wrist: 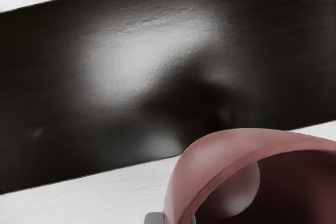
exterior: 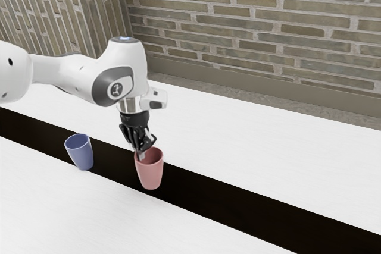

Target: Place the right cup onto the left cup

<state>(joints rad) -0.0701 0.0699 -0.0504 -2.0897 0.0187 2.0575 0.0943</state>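
Hand (exterior: 141, 155) gripping pink cup (exterior: 150, 175) by rim, over dark strip (exterior: 238, 207); blue cup (exterior: 81, 154) at strip's lower edge, twd ext. view's left.

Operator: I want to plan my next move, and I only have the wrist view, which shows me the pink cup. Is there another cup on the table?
Observer: Yes, a blue cup stands apart from the pink cup, toward the exterior view's left.

Operator: Is it upright or lying down?

Observer: Upright, with its mouth facing up.

Operator: Where on the pink cup's rim is the gripper, relative to the blue one?

Observer: At the part of the rim on the blue cup's side.
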